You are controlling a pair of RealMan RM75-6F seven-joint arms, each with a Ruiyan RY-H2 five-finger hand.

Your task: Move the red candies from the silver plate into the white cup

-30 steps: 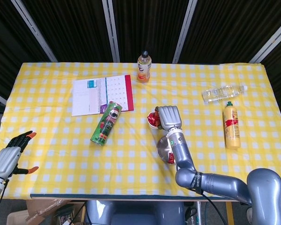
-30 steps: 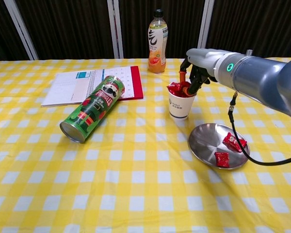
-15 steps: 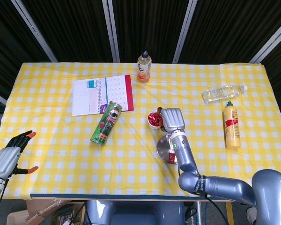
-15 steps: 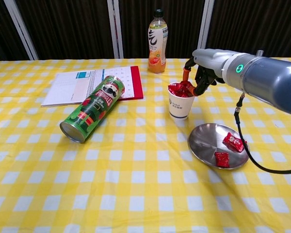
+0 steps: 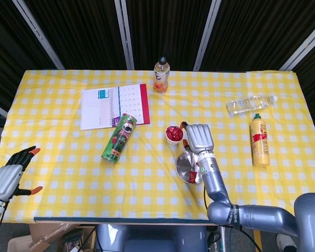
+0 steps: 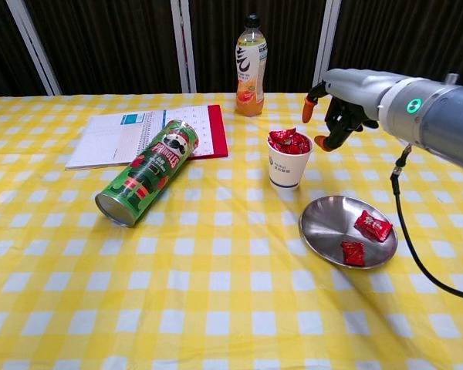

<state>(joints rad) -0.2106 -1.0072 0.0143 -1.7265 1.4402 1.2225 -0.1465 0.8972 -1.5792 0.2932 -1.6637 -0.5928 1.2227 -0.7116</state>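
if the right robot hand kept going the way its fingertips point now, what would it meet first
Probably the white cup heaped with red candies. The right robot hand hangs open just beside it, fingertips aimed down toward its rim. Depth is unclear, so it could pass behind the cup.

The right arm (image 6: pixel 436 116) is smooth grey metal in rounded segments, with a glowing green ring light on the forearm and a thin black cable looping beneath it. The right hand (image 6: pixel 341 104) is silver with dark fingers and orange fingertips (image 6: pixel 307 105). The left hand (image 5: pixel 10 176) matches: silver back, dark fingers, orange tips.
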